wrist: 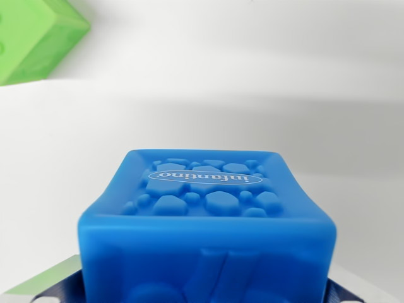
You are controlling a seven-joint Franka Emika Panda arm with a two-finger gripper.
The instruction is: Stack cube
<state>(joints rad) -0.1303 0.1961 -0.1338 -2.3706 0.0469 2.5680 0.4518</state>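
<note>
Blue cube fills the bottom middle of my wrist view, apparently held, with the dark blue and silver edges of my gripper peeking out below. Green cube is cut off, top left. My fingers are visible at the bottom corners; I'm gripping the blue cube.

The blue cube fills the near middle of the wrist view, and its lower part runs off the bottom edge, so what it rests on is hidden. Dark blue shapes at its lower corners – one at the near left – are the gripper's fingers, cut off. The gripper itself can be made out, gripping the cube. At the far left, the green cube is cropped by the top and left edges – only one corner shows, out of focus.
</note>
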